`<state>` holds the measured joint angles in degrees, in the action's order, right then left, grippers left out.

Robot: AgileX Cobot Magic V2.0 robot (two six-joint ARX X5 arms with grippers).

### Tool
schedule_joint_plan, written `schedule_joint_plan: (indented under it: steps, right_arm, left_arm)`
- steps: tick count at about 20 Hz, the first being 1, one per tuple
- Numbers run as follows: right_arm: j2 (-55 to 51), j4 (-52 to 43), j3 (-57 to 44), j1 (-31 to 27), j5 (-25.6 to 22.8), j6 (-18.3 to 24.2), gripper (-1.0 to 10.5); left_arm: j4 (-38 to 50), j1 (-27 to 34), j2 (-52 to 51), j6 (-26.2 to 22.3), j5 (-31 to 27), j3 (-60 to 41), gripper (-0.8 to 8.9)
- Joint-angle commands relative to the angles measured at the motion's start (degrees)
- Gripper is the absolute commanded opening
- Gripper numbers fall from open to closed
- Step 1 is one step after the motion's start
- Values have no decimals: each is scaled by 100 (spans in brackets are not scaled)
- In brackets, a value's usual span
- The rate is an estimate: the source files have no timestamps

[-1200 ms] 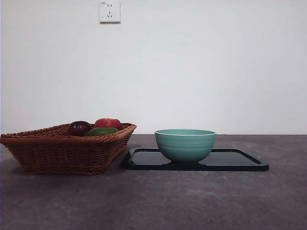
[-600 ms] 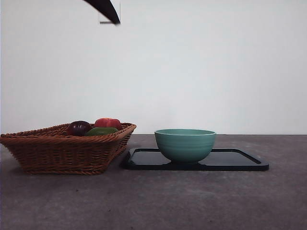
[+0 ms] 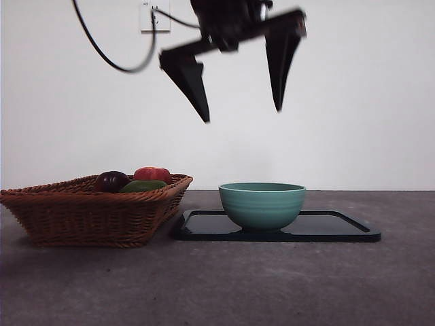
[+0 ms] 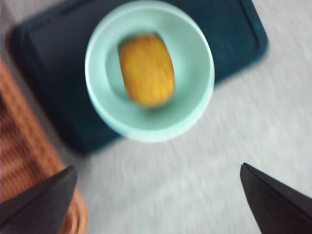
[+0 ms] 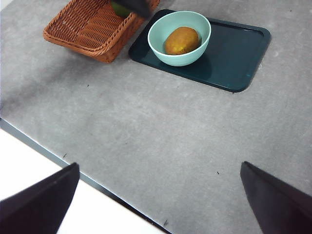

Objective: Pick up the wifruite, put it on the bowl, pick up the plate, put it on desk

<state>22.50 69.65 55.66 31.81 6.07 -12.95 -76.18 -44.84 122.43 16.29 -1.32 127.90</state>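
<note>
left gripper [image 3: 241, 115]: two black tapered jaws ending in narrow points, spread wide apart with nothing between them; it hangs in the air above the bowl and the near end of the basket, and a black cable loops off its upper body.
left gripper, wrist view [image 4: 156, 195]: the picture is blurred; both jaws show as dark wedges at the lower corners, far apart and gripping nothing, with the bowl beyond them.
wifruite [image 5: 182, 40]: smooth-skinned yellow-orange fruit, oval rather than truly round, lying inside the bowl on its floor; hidden by the bowl wall in the front view.
bowl [image 3: 262, 204]: mint-green glazed ceramic, rounded sides with faint horizontal ridges, plain pale rim; upright on the tray, at the tray's end nearest the basket.
tray [image 3: 340, 229]: flat, dark, glossy rectangle with rounded corners and a low raised lip; lies flat on the desk, just beside the basket.
basket [image 3: 81, 214]: woven brown wicker, rectangular, walls flaring outward to a braided rim; stands on the desk.
basket contents: a dark purple fruit [image 3: 111, 181], a red fruit [image 3: 153, 174] and a green item [image 3: 143, 185] show above the rim, close together.
desk [image 3: 224, 285]: matte, mottled grey-brown surface.
right gripper [image 5: 156, 195]: black wedge jaws wide apart, holding nothing; high over the desk's near edge, well apart from the tray and basket.
wall: plain white, with a white socket [image 3: 151, 17] partly behind the cable.
</note>
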Motion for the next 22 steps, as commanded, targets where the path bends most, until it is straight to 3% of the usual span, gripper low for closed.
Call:
schedule_joint_plan:
  steps: [1,7,15,18,22]
  right_arm:
    - [11,-44,55,35,13,-55,560]
    - [11,4,55,35,13,-55,560]
    - [11,155,52,35,11,-52,560]
    - [11,155,55,35,11,-55,560]
    - [11,153,55,35,11,-55,560]
  left_arm:
    - [243,37,525,-136,2,413,593]
    - [1373,94,1088,-234,2,415,593]
    - [1449,72,1521,-422,2,415,589]
    - [1467,72,1591,-520,-48,415,526]
    - [1443,90,1720,-529,-46,415,523]
